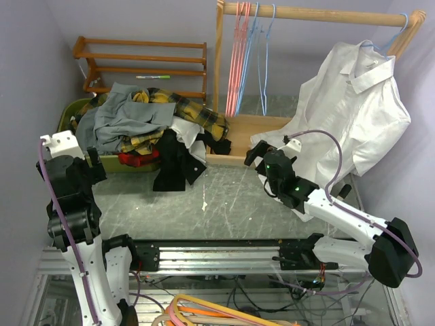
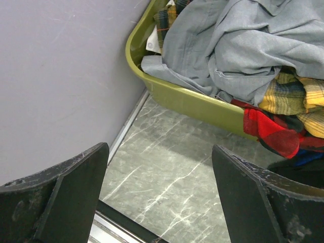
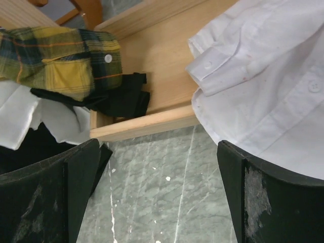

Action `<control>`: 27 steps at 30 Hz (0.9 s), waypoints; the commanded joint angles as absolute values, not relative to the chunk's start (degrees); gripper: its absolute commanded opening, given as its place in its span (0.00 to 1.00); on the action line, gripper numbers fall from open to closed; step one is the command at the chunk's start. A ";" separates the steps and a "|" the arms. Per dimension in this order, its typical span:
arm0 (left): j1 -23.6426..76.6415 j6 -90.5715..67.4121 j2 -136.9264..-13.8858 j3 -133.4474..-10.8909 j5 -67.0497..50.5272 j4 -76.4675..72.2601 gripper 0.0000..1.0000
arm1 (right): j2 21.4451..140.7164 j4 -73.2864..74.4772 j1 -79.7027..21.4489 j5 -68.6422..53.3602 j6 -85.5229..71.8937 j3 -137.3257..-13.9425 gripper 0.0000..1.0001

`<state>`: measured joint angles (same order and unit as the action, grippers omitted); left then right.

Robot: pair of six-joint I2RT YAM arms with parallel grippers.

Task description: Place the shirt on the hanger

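Note:
The grey shirt (image 1: pixel 126 119) lies crumpled on top of a clothes pile in an olive-green bin at the back left. It also shows in the left wrist view (image 2: pixel 243 45). A light-blue hanger (image 1: pixel 264 54) hangs empty on the wooden rail beside the pink hangers (image 1: pixel 238 54). My left gripper (image 1: pixel 94 166) is open and empty, just in front of the bin's left end, over the table in the left wrist view (image 2: pixel 159 192). My right gripper (image 1: pixel 264 155) is open and empty in front of the rack's wooden base, well above the table (image 3: pixel 157 187).
The olive bin (image 2: pixel 192 101) also holds a yellow-and-black plaid shirt (image 1: pixel 190 112) and a red cloth (image 2: pixel 268 131). A black garment (image 1: pixel 177 166) spills onto the table. A white shirt (image 1: pixel 353 115) hangs at the right, touching the rack base (image 3: pixel 152 121). A wall (image 2: pixel 61 76) stands close on the left.

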<state>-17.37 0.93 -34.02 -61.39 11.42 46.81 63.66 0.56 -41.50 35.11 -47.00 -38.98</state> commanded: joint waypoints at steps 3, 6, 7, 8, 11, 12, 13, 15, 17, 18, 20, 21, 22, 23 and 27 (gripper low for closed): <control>-16.66 -0.80 -34.52 -59.88 15.21 42.98 0.93 | 64.28 4.31 -41.64 37.19 -46.38 -41.34 1.00; -16.64 0.10 -34.03 -57.27 11.02 40.68 0.93 | 62.80 2.52 -41.62 37.38 -46.62 -39.03 1.00; -16.65 0.59 -34.02 -56.53 10.76 40.09 0.93 | 61.47 1.04 -41.58 37.81 -46.59 -37.22 1.00; -16.68 0.58 -34.06 -56.37 10.99 39.90 0.93 | 60.02 -1.02 -41.57 37.99 -46.75 -35.29 1.00; -16.65 0.04 -33.99 -56.56 12.78 40.43 0.93 | 55.83 -10.32 -41.57 36.20 -47.47 -28.61 1.00; -16.65 -0.14 -34.14 -56.54 13.32 40.43 0.93 | 54.55 -13.74 -41.57 34.75 -46.83 -26.38 1.00; -16.63 -0.17 -34.18 -56.52 13.45 40.35 0.93 | 54.02 -17.57 -41.58 32.64 -45.82 -24.52 1.00; -16.65 0.04 -33.91 -56.71 12.59 40.56 0.93 | 53.67 -26.99 -41.62 26.36 -39.96 -20.22 1.00; -16.67 0.24 -34.19 -58.31 12.89 41.83 0.93 | 54.39 -37.90 -41.58 19.12 -35.34 -16.68 1.00; -16.70 0.74 -34.50 -59.60 12.96 43.11 0.94 | 55.75 -40.75 -41.57 16.89 -34.08 -16.55 1.00; -16.66 1.08 -35.07 -62.38 15.72 43.98 0.94 | 60.20 -39.53 -41.57 14.66 -33.53 -20.25 1.00; -16.72 2.07 -35.86 -64.25 15.39 44.87 0.94 | 62.63 -37.46 -41.53 14.26 -33.45 -22.28 1.00; -16.77 5.39 -36.98 -66.77 11.66 45.79 0.94 | 64.18 -35.82 -41.57 13.94 -33.27 -24.03 1.00; -17.13 8.08 -38.35 -69.45 6.50 46.79 0.93 | 65.15 -34.83 -41.58 13.97 -32.67 -25.14 1.00; -17.90 14.76 -54.53 -84.00 -8.56 56.62 0.93 | 63.61 -35.41 -41.57 14.10 -32.15 -24.14 1.00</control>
<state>-17.47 6.87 -42.24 -73.21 5.56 49.45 65.47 -31.62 -41.47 15.94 -34.72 -24.34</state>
